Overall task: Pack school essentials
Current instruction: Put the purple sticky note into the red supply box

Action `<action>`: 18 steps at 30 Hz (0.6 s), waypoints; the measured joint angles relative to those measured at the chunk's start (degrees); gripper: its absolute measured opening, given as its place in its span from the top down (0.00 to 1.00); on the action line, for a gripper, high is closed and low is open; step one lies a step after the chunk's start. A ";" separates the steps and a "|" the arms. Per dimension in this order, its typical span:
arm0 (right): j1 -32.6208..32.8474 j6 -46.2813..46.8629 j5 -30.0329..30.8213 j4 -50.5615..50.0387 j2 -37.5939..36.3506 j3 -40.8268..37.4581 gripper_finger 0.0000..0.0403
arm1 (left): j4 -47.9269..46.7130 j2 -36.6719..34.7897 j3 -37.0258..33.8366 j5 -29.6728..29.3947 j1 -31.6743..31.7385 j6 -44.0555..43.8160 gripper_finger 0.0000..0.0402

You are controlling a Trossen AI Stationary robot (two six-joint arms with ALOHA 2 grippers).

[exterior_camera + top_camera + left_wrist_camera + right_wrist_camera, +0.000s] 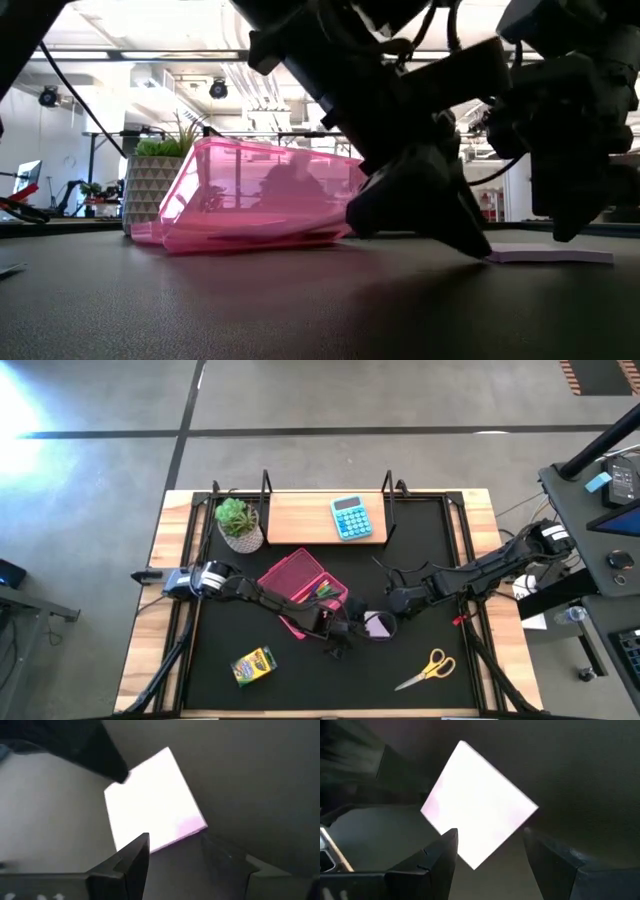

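Notepad (pixel 379 625), a thin pale-pink square, lies flat on the black mat (pixel 300 680) right of the pink case (pixel 300 585), between both grippers. Left gripper (pixel 172 852) and right gripper (pixel 490 847) each straddle a corner, fingers spread, gripping nothing. Probably light and flexible; best pinched at an edge.

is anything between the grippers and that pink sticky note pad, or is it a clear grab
Nothing visible blocks it. The pink sticky note pad lies flat on the black mat, with the open left gripper and open right gripper both straddling its edges. The pink case sits beside it.
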 joint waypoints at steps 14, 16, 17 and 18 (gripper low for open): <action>0.00 4.14 2.68 11.34 -0.01 -4.68 0.46 | 0.29 0.49 -0.26 -0.75 1.20 -0.25 0.59; 0.00 4.09 2.23 11.16 -0.29 -4.63 0.46 | 0.31 0.50 -0.32 -0.77 1.20 -0.28 0.59; 0.00 3.81 2.08 11.05 -0.61 -4.51 0.46 | 0.33 0.52 -0.32 -0.78 1.20 -0.29 0.59; 0.00 3.49 2.08 10.94 -0.92 -4.22 0.46 | 0.31 0.52 -0.27 -0.78 1.20 -0.31 0.59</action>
